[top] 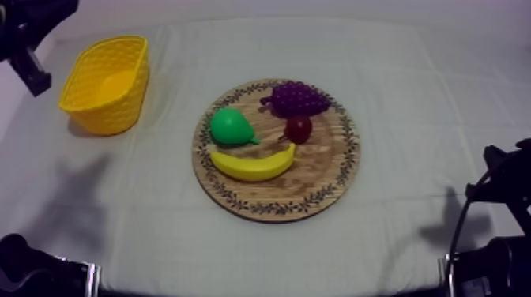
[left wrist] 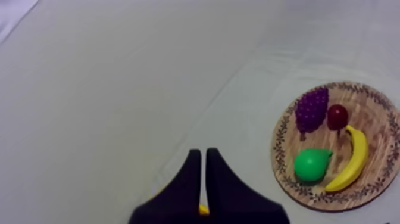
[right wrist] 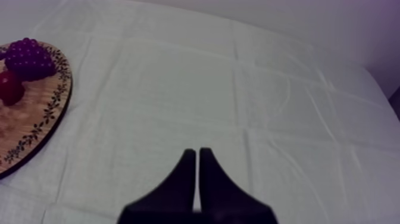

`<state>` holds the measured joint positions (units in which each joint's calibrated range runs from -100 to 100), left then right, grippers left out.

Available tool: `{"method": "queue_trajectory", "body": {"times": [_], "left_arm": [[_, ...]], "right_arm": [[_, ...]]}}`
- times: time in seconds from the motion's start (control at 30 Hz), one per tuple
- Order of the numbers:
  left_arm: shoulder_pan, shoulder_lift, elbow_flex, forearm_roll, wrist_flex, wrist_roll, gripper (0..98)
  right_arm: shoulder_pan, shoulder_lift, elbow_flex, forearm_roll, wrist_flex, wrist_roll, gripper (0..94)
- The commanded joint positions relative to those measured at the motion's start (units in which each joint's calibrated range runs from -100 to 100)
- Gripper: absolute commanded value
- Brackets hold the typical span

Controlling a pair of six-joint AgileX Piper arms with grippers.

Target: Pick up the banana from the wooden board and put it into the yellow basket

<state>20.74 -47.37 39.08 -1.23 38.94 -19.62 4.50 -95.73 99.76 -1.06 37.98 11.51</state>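
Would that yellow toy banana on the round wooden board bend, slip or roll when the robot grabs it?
The curved yellow toy banana looks smooth, so it might slip. Its moulded look suggests stiff and light. Lying flat on its side on the round wooden board, it probably would not roll.

The cloth looks matt and softly creased. At the frame's centre, the round board shows wood grain, with a dark leaf pattern printed round its rim. The yellow basket at upper left looks like plastic moulded in a woven lattice. The banana and pear look smooth with a faint sheen; the grapes are knobbly, the small red fruit glossy.
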Motion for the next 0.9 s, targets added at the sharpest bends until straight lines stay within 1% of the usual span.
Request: {"method": "queue_trajectory", "body": {"times": [0.0, 0.07, 0.17, 0.33, 0.57, 0.87], "left_arm": [[3.7, 4.4, -3.2, -1.24, 0.5, -1.7, 2.5], [5.8, 6.8, -4.4, -2.51, 1.2, -1.2, 2.6], [8.3, 10.4, -5.3, -3.60, 1.8, -0.7, 2.8], [12.4, 16.0, -4.4, -6.09, 1.7, 1.5, 3.1], [16.5, 20.9, 0.0, -7.67, 1.4, 4.4, 3.5], [19.9, 24.6, 6.9, -8.05, 1.2, 8.0, 3.7]], "right_arm": [[0.0, 0.0, 0.0, 0.0, 0.0, 0.0, 0.3], [0.0, 0.0, 0.0, 0.0, 0.0, 0.0, 0.3], [0.0, 0.0, 0.0, 0.0, 0.0, 0.0, 0.3], [0.0, 0.0, 0.0, 0.0, 0.0, 0.0, 0.3], [0.0, 0.0, 0.0, 0.0, 0.0, 0.0, 0.3], [0.0, 0.0, 0.0, 0.0, 0.0, 0.0, 0.3]]}}
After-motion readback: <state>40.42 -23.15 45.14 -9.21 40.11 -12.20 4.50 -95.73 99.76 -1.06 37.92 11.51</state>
